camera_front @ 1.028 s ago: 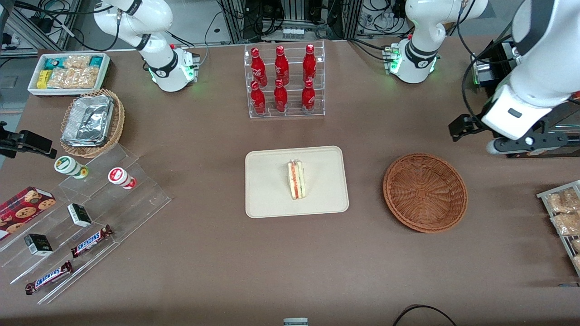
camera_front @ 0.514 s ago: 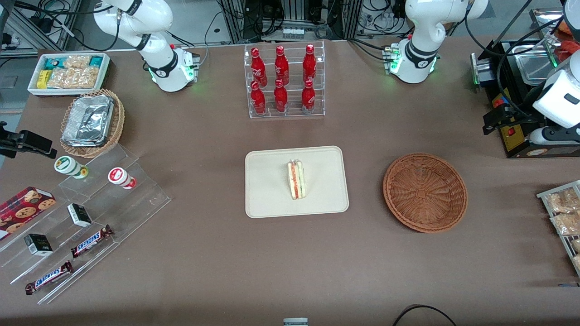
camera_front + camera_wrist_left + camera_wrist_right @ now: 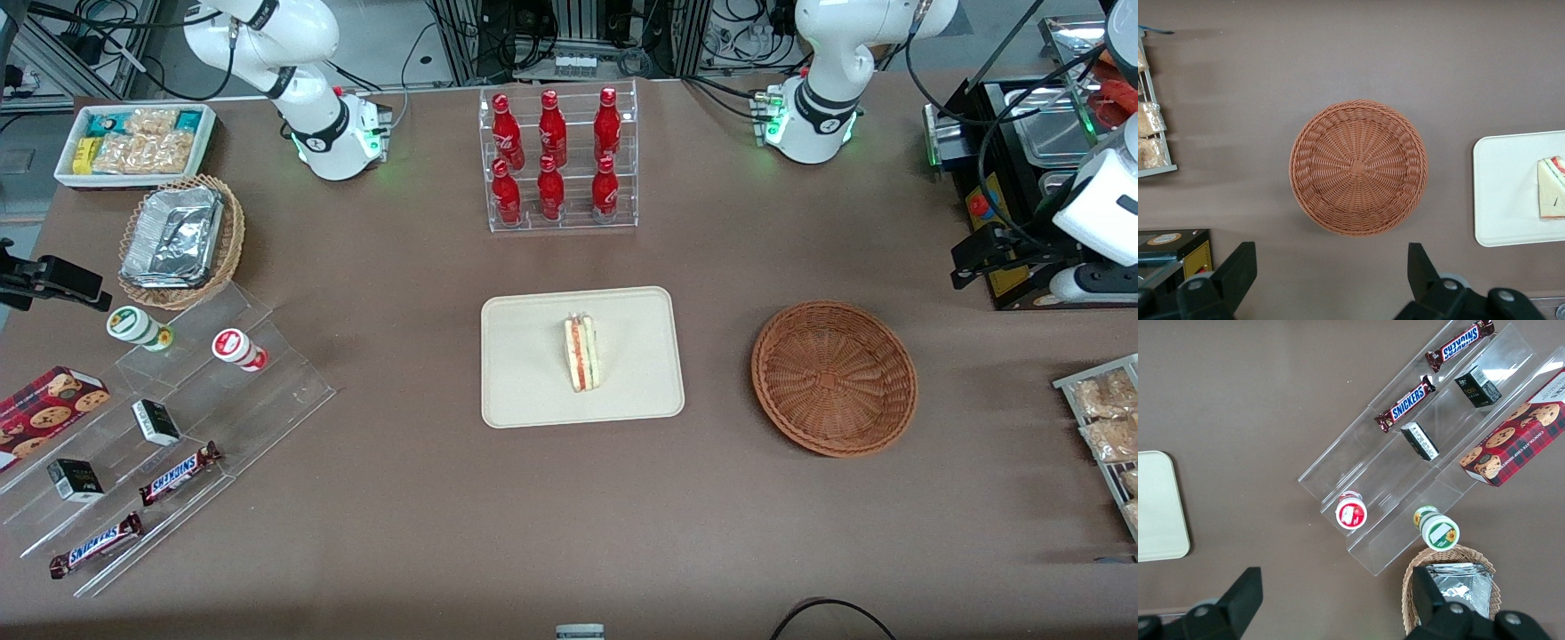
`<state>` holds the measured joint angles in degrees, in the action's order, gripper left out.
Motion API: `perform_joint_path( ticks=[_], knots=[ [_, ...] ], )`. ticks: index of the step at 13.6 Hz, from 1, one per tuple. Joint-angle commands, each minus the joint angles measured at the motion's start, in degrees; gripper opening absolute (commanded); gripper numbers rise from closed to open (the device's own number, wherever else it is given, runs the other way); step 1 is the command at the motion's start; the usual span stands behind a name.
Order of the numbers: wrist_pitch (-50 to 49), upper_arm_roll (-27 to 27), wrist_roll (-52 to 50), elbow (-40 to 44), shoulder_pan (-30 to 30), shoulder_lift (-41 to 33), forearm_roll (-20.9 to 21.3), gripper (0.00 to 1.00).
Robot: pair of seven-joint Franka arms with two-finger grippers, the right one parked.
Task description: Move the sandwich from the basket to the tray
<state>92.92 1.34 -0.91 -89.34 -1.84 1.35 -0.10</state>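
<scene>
The sandwich (image 3: 581, 354) is a pale triangular wedge with red and green filling, lying near the middle of the cream tray (image 3: 524, 373). The round reddish-brown wicker basket (image 3: 834, 378) stands beside the tray toward the working arm's end and holds nothing. My gripper (image 3: 978, 253) hangs high over the table edge, farther from the front camera than the basket and toward the working arm's end. In the left wrist view the gripper (image 3: 1331, 260) is open with nothing between its fingers. That view looks down on the basket (image 3: 1358, 167), with the tray (image 3: 1505, 193) and sandwich (image 3: 1551, 197) beside it.
A clear rack of red bottles (image 3: 556, 160) stands farther back than the tray. A black appliance (image 3: 1013, 178) and a wire rack of snack packets (image 3: 1102, 427) sit at the working arm's end. Acrylic steps with candy bars (image 3: 178, 471) lie toward the parked arm's end.
The left arm has drawn away from the basket toward the working arm's end of the table, with most of that move in the first half second. Sandwich, tray and basket have not moved.
</scene>
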Motion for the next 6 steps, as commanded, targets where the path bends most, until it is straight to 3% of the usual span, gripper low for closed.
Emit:
perform_joint_path(
  ticks=[1,6],
  knots=[
    [-0.46,-0.03,3.62,1.45,0.17,0.76,0.45,1.0],
    [-1.77,-0.55,3.02,1.01,0.08,0.5,0.62,1.0]
  ],
)
